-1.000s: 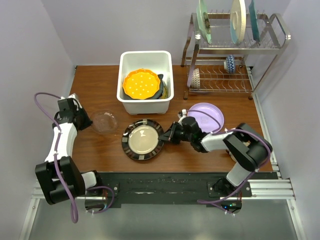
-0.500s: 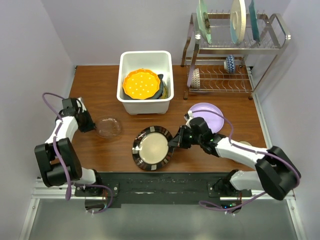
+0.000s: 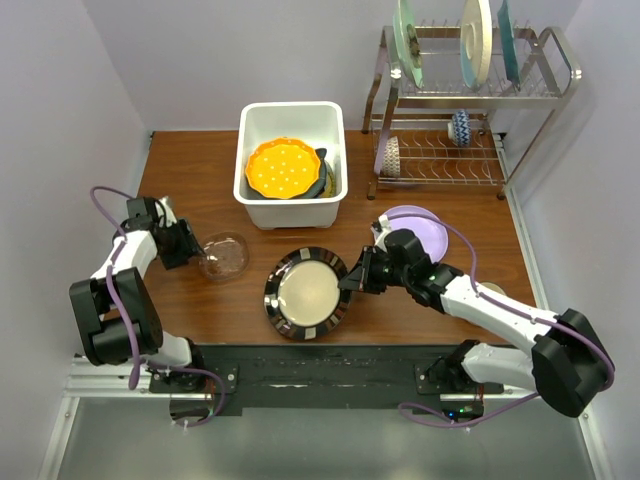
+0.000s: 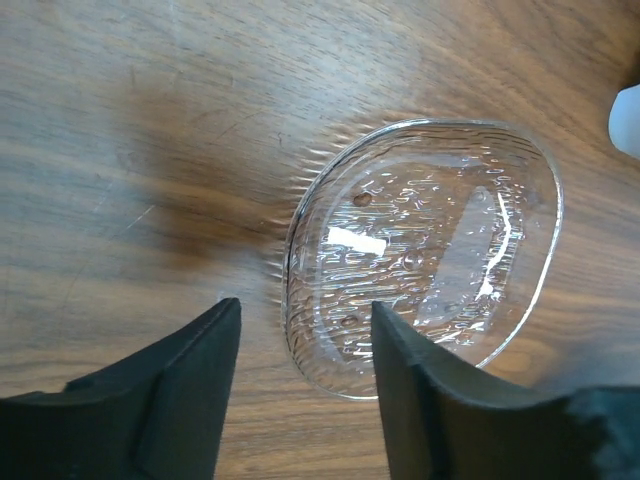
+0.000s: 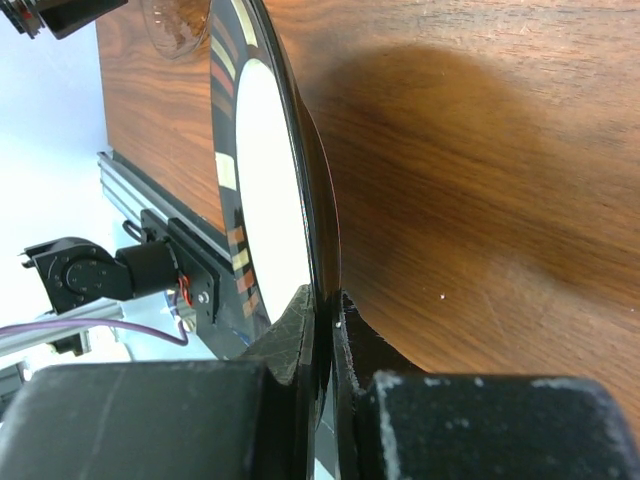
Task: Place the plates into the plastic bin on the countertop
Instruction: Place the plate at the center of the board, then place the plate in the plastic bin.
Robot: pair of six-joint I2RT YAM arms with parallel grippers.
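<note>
Quickly, counts: 2 arms and 3 plates out on the table (image 3: 190,170). They are 1 black-rimmed striped plate (image 3: 307,294), 1 clear glass plate (image 3: 224,257) and 1 lilac plate (image 3: 425,222). 1 white plastic bin (image 3: 290,108) sits at the back centre of the table. It holds an orange dotted plate (image 3: 283,168) on top and a dark teal plate (image 3: 322,172) showing at its right. 1 wire rack (image 3: 560,60) stands back right, w/ 3 big plates upright on the top tier and 2 dotted pieces upright on the lower tier.

Right tool (image 3: 352,281) is clamped on the striped plate's right rim. The wrist cam shows both fingers pinching the edge (image 5: 325,310), w/ the plate (image 5: 265,180) seen nearly edge-on. It looks tilted up off the wood, but I can't be sure the far edge is clear.

Left tool (image 3: 197,250) has its fingers apart and grips nothing. The glass plate (image 4: 425,255) lies flat, its near rim between the fingertips (image 4: 305,310). Contact is unclear.

Hidden: anything deeper in the bin is covered by the orange plate. The lilac plate is partly behind the right arm. The glass plate is hard to read from the top cam.

Vs 1 s ago: the striped plate has shifted right and toward the front edge, and the right arm is stretched out more. The glass plate has slid a bit toward the centre.
</note>
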